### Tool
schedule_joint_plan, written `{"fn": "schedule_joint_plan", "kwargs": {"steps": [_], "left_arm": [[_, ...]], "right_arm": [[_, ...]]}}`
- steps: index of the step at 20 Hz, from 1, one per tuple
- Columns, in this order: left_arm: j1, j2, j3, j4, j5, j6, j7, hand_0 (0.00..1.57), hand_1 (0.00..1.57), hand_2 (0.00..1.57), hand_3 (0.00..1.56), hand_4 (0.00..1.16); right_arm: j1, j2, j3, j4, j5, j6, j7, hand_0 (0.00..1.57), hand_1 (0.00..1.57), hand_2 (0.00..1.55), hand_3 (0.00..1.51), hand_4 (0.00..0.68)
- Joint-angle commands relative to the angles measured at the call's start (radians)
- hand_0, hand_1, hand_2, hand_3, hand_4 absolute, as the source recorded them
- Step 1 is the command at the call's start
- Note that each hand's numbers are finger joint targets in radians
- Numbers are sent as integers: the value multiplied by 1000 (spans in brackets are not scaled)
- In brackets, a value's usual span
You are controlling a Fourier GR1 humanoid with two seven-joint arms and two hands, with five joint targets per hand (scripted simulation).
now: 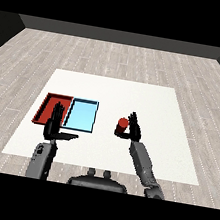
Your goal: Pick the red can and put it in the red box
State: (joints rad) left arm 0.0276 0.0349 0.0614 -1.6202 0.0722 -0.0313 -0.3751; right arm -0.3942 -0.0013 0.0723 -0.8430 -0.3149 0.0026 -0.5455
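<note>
The red can (122,126) stands upright on the white table (114,95), right of the two trays. My right hand (133,129) is directly against the can's right side, fingers raised and bent toward it; whether they wrap the can is unclear. The red tray (45,107) lies at the left with nothing visible inside it. My left hand (55,124) hovers over the red tray's near right corner, fingers straight and pointing away, thumb stretched out to the right.
A light blue tray (82,114) lies next to the red tray on its right, between it and the can. Bare white table stretches behind and to the right of the can. Grey wood floor surrounds the table.
</note>
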Motion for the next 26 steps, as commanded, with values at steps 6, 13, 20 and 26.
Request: {"fn": "schedule_joint_plan", "kwargs": {"steps": [6,13,20,26], "left_arm": [[-45,10,-1,-83,-6,41,125,0,0,0,0,0],[-55,40,45,15,38,-27,36,0,0,0,0,0],[39,16,11,-26,3,-19,-15,0,0,0,0,0],[-28,24,39,9,35,-22,13,0,0,0,0,0]], "right_arm": [[-114,-9,-60,132,-20,30,7,0,0,0,0,0],[-141,1,-30,192,-13,2,-28,0,0,0,0,0],[-186,1,-22,240,-33,-25,-36,0,0,0,0,0],[-231,1,68,344,-111,-58,-105,0,0,0,0,0]]}}
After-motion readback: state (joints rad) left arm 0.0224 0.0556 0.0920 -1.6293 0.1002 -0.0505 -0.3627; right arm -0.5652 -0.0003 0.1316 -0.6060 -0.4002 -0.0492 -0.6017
